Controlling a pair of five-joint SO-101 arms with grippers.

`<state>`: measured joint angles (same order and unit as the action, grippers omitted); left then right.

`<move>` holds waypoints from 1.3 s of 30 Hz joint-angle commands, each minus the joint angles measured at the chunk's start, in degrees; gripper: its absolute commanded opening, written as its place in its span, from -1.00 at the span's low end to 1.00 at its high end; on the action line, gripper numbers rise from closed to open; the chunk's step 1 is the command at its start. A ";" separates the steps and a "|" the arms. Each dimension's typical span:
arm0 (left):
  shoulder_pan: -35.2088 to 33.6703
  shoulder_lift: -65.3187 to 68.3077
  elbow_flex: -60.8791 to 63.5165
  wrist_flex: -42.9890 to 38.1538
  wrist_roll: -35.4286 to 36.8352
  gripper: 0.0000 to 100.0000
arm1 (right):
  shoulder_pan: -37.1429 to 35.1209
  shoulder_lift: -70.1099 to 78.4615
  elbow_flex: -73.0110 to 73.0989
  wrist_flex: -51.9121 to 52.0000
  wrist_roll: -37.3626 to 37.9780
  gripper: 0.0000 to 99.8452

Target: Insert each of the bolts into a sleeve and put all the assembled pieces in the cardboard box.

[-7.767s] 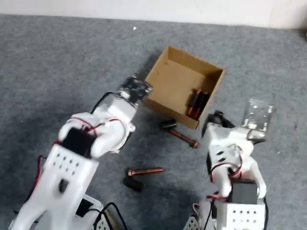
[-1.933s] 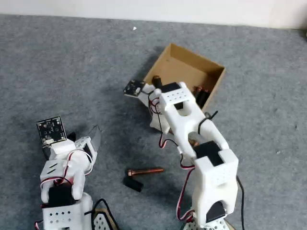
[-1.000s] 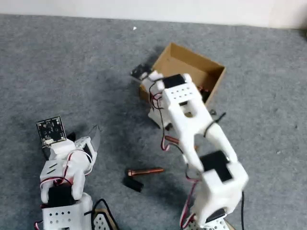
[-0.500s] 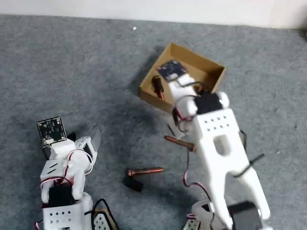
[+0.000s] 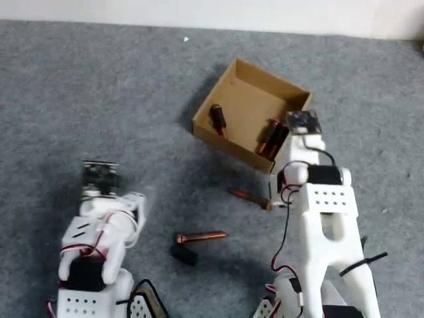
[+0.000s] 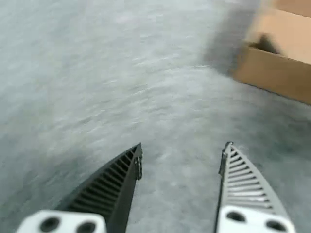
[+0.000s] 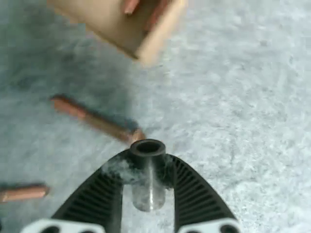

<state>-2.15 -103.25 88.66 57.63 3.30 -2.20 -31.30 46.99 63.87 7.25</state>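
The cardboard box holds one assembled piece at its left and two more at its right wall. One copper bolt lies on the carpet just in front of the box, a second bolt lies nearer, and a loose black sleeve sits beside it. My right gripper is shut on a black sleeve, held just short of the head of the first bolt. My left gripper stands open over bare carpet, left of the box.
Grey carpet covers the whole work area. The right arm stands close to the box's near right corner. The left arm sits at the near left. The second bolt lies off to the side of the held sleeve.
The right arm has come down by the box's near right corner, with the sleeve in its gripper. The left arm has turned towards the box.
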 commanded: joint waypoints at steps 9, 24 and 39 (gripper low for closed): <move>22.20 7.60 -13.32 4.22 -10.46 -0.45 | 14.81 -2.15 1.10 -7.34 -4.04 -0.99; 36.79 56.75 -35.82 -3.25 -25.23 -0.45 | 27.65 -2.15 -3.21 -7.34 -4.40 -0.99; 42.95 95.34 -58.42 -11.34 -27.87 -0.45 | 29.85 -1.89 -3.12 -9.54 -4.40 -0.99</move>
<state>39.78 -14.55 38.73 47.60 -23.25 26.29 -31.30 46.81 56.57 3.21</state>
